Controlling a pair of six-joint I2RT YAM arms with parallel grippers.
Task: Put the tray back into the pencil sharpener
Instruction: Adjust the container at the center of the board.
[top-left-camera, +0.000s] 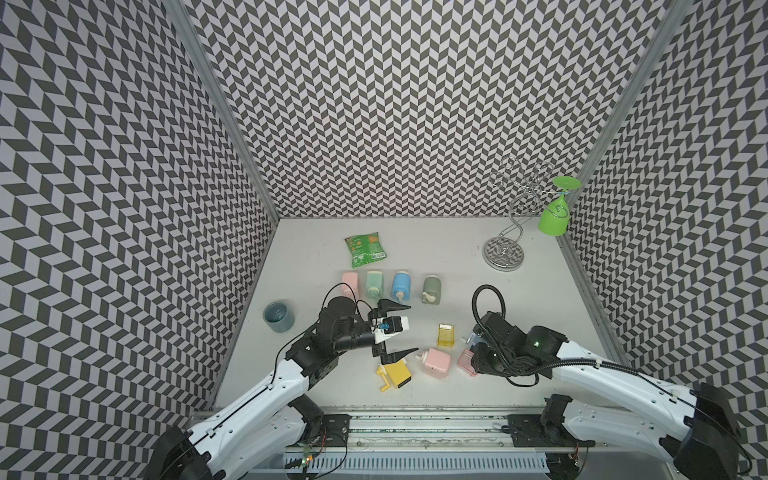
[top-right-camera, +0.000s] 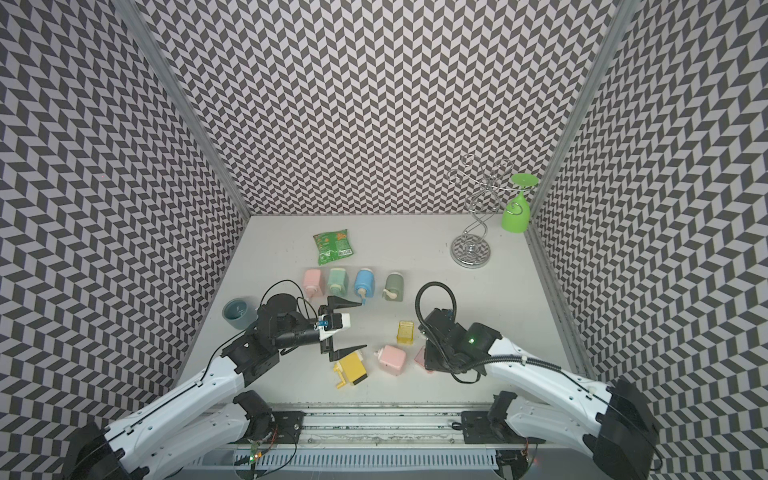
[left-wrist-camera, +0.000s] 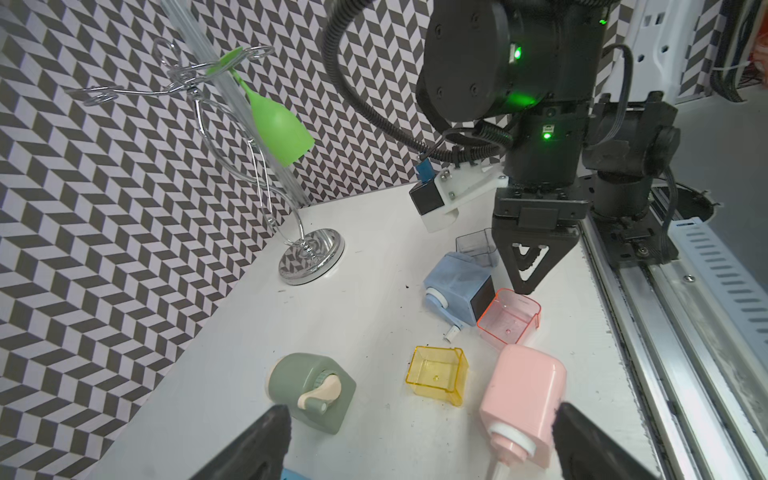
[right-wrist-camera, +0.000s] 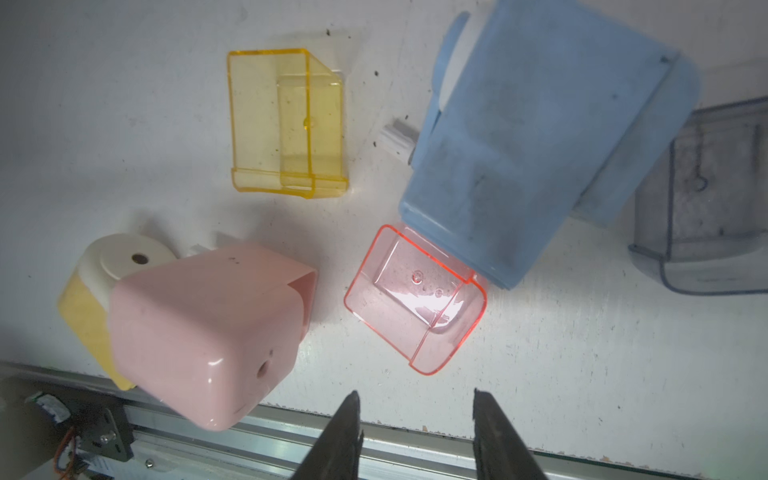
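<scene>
A clear pink tray (right-wrist-camera: 415, 299) lies open side up on the white table, one corner against a tipped blue pencil sharpener (right-wrist-camera: 540, 145). My right gripper (right-wrist-camera: 415, 392) hangs open just above the tray's near rim, holding nothing. In the left wrist view its fingers (left-wrist-camera: 525, 270) point down at the pink tray (left-wrist-camera: 509, 318). A pink sharpener (right-wrist-camera: 208, 332) lies on its side close by. Beyond them are a yellow tray (right-wrist-camera: 286, 120) and a grey tray (right-wrist-camera: 706, 199). My left gripper (top-left-camera: 413, 328) is wide open and empty, above the table left of the pink sharpener (top-left-camera: 436, 362).
A yellow sharpener (top-left-camera: 397, 373) lies under my left gripper. Several sharpeners stand in a row behind it, from pink (top-left-camera: 350, 281) to olive (top-left-camera: 432, 289). Also here: a green snack bag (top-left-camera: 365, 249), a wire rack (top-left-camera: 505, 249) holding a green glass (top-left-camera: 555, 216), and a grey-blue cup (top-left-camera: 279, 316).
</scene>
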